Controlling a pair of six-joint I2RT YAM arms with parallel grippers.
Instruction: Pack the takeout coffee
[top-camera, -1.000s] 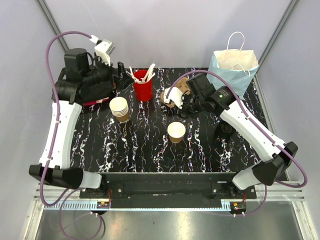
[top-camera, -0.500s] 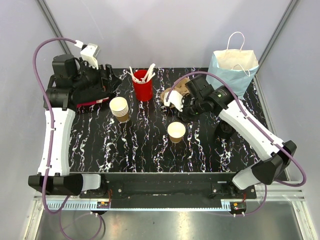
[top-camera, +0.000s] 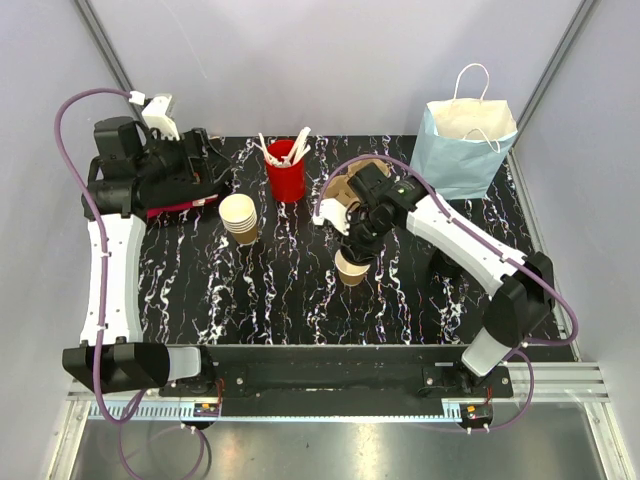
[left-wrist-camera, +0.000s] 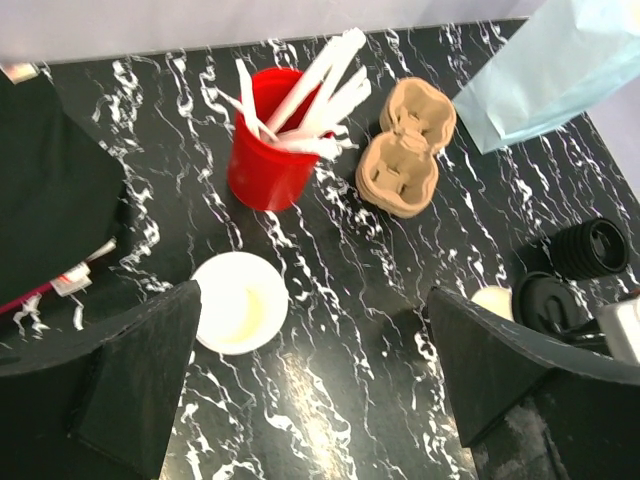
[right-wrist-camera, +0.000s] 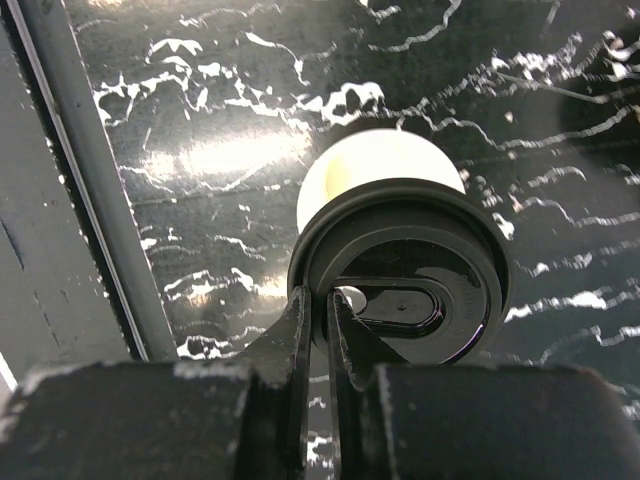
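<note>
The takeout coffee cup (top-camera: 350, 270), tan kraft paper with a white inside, stands alone on the black marbled table (top-camera: 280, 290). My right gripper (top-camera: 358, 243) hovers right over it. In the right wrist view the gripper (right-wrist-camera: 318, 297) is shut on the rim of a black plastic lid (right-wrist-camera: 420, 290), which covers most of the cup's white mouth (right-wrist-camera: 375, 160). My left gripper (top-camera: 203, 162) is open and empty, held high at the back left. In the left wrist view (left-wrist-camera: 312, 330) the cup (left-wrist-camera: 492, 300) shows partly beside the right finger.
A stack of tan cups (top-camera: 238, 216) stands left of centre. A red cup of white utensils (top-camera: 286, 178) and a brown pulp carrier (top-camera: 343, 190) are at the back. A pale blue paper bag (top-camera: 465, 148) stands back right. Stacked black lids (top-camera: 450, 262) lie to the right.
My right gripper has swung from beside the carrier toward me and now sits over the single cup with the lid. My left arm has drawn back to the left.
</note>
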